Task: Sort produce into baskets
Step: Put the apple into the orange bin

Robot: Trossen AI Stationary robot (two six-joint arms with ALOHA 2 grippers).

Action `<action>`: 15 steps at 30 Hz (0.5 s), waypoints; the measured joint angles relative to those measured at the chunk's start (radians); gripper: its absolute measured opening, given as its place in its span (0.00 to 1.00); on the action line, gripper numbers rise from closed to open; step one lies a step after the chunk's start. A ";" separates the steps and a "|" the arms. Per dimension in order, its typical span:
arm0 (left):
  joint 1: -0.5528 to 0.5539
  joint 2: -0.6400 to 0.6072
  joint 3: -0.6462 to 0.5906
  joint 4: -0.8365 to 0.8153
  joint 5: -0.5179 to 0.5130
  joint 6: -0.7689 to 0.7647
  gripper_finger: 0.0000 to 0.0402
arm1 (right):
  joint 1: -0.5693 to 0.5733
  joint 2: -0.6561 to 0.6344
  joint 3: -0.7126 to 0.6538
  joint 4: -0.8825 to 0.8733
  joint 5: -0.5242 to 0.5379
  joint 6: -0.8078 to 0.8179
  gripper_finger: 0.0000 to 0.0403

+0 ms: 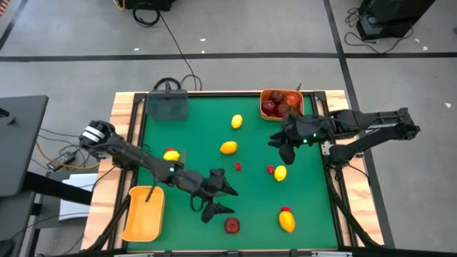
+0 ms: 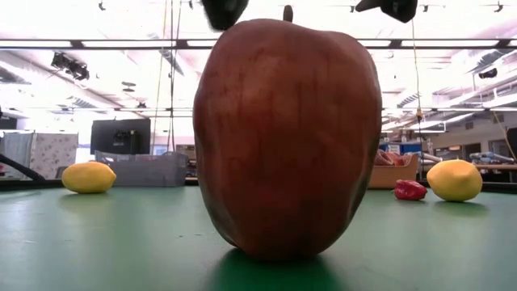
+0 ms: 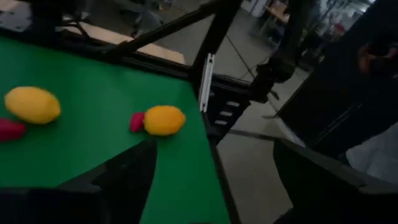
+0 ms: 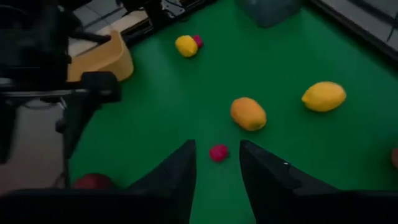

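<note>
The left gripper (image 1: pixel 225 198), at lower centre, has its fingers spread wide and empty, just above the dark red apple (image 1: pixel 231 225). The right gripper (image 1: pixel 283 148), at centre right, is slightly parted and holds nothing.

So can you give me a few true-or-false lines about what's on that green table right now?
1. The orange bin at the far right corner holds dark red fruit. True.
2. The orange bin at the near left corner is full of lemons. False: no fruit shows in it.
3. The left gripper is holding the apple. False: its fingers are open and the apple stands on the table.
4. Several lemons lie loose on the table. True.
5. The grey tray sits at the far left. True.
</note>
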State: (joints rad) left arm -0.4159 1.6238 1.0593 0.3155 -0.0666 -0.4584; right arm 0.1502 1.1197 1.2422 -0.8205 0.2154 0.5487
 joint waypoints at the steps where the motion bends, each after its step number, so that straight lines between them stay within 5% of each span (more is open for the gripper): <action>1: -0.005 0.020 0.038 -0.057 0.010 0.016 0.83 | 0.014 0.011 0.000 0.005 0.002 0.001 0.35; 9: -0.009 0.106 0.245 -0.534 0.133 0.139 0.82 | 0.124 0.114 0.000 0.095 -0.070 0.219 0.38; 15: -0.048 0.130 0.246 -0.498 0.146 0.169 0.83 | 0.222 0.188 0.000 0.161 0.025 0.403 0.38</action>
State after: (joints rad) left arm -0.4641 1.7534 1.3049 -0.1822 0.0790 -0.2893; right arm 0.3726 1.3074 1.2419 -0.6597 0.2400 0.9512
